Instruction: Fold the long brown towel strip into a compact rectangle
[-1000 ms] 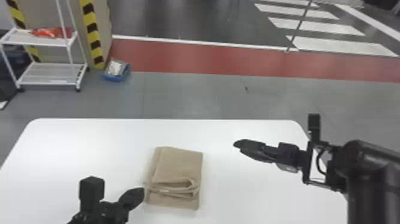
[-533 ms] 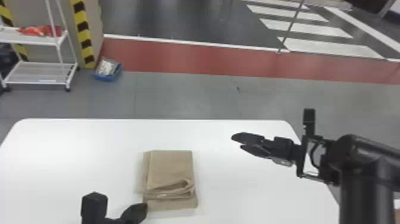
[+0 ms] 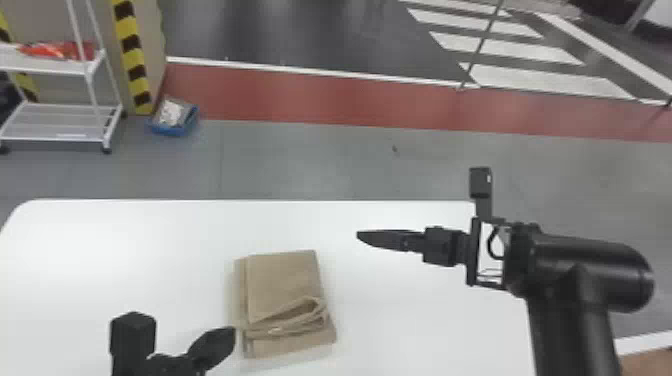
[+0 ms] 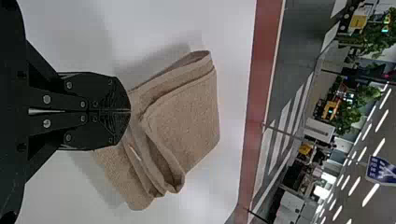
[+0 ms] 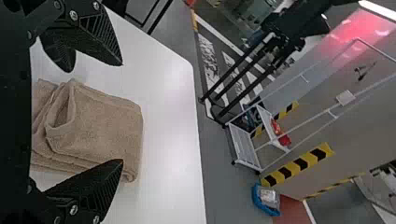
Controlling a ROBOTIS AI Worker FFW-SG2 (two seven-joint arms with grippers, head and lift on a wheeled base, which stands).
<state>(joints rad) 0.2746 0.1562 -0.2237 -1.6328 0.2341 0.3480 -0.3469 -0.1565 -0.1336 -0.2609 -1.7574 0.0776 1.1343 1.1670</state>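
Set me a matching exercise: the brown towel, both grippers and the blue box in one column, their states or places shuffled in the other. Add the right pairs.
1. Brown towel
2. Left gripper
3. Right gripper
4. Blue box

A. Fingers spread apart
B. On the floor beyond the white table
C. Folded, lying on the white table
D. Fingers closed together

Pairs: 1-C, 2-D, 3-A, 4-B

"What's cut off in the head view?"

"The left end effector (image 3: 224, 338) and the tabletop (image 3: 425, 320), by the bottom edge; the white cart (image 3: 60, 136), by the left."

"And what's in the blue bin (image 3: 172, 131)?"

"Too blurred to tell."

"The towel (image 5: 95, 126)?"

"Partly hidden by the right end effector (image 3: 361, 235) in the right wrist view."
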